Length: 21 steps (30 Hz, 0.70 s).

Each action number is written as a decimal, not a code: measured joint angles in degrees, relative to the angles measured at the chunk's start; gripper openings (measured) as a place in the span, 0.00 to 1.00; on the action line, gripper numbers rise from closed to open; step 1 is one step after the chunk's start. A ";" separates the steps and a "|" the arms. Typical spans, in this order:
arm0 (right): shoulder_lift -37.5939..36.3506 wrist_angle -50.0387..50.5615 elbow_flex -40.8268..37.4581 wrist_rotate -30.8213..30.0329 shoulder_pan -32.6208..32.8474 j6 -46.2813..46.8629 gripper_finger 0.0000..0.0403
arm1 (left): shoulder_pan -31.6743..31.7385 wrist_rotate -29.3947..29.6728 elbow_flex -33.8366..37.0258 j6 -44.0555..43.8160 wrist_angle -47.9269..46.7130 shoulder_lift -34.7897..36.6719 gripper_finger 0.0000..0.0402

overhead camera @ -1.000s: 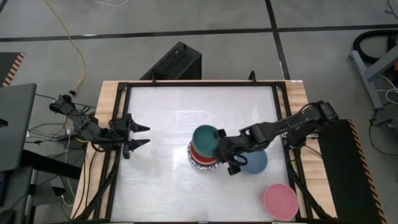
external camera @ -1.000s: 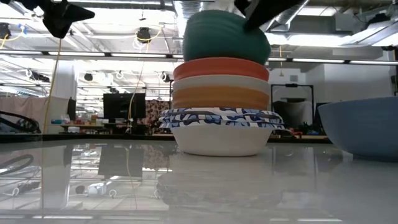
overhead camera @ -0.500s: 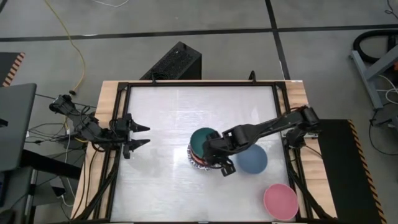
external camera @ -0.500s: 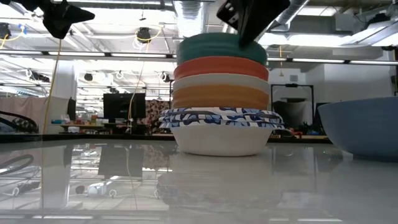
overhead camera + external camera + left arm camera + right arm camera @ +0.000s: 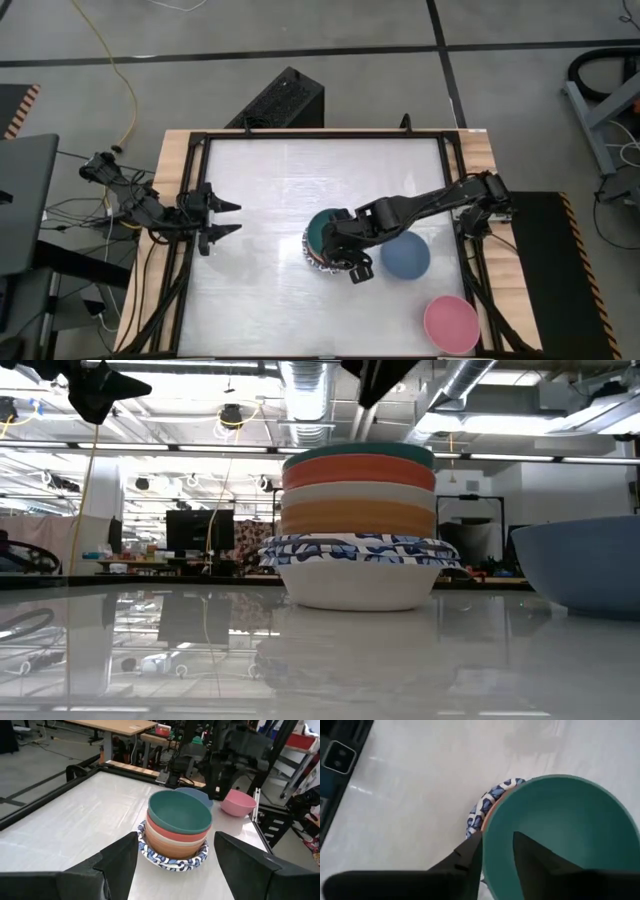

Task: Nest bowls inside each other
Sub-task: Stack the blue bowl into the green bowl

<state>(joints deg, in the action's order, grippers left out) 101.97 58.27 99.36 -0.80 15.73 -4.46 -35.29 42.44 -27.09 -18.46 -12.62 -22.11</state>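
A stack of nested bowls point(image 5: 328, 243) stands at mid-table on a white, blue-patterned bowl point(image 5: 350, 565). Orange, cream and red bowls sit in it, with the dark green bowl point(image 5: 180, 812) on top. My right gripper point(image 5: 497, 836) is open just above the green bowl's near rim point(image 5: 487, 827), one finger outside and one over the inside. In the low view the fingers point(image 5: 365, 390) end above the rim. At the table's left edge my left gripper point(image 5: 232, 218) waits open and faces the stack.
A slate-blue bowl point(image 5: 405, 257) stands just right of the stack, under my right arm. A pink bowl point(image 5: 451, 323) sits at the near right corner. A black frame point(image 5: 300, 135) borders the white tabletop.
My right gripper carried the tilted green bowl a little toward the table's left and down onto the stack. The bowl has levelled and sunk into the red bowl, so only its rim shows from the side. The fingers have since opened.
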 joint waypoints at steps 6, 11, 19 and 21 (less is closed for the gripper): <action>-0.17 4.43 2.27 4.20 1.07 4.81 0.37 | 0.02 -0.69 0.00 -1.97 -0.90 0.00 0.63; -3.38 15.08 -4.44 -1.55 6.10 18.84 0.35 | 0.01 -5.16 0.00 -2.34 -1.00 -0.02 0.63; -12.57 6.66 -22.42 -7.97 15.91 54.10 0.35 | 0.00 -5.95 -0.02 -2.12 -1.23 0.00 0.63; -12.76 2.96 -24.30 -7.18 17.10 56.82 0.36 | 0.00 -5.97 -0.02 -2.18 -1.26 -0.01 0.63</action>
<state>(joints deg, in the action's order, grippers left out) 89.21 61.22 75.06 -7.98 32.83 52.36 -35.29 36.47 -27.11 -20.64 -13.88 -22.11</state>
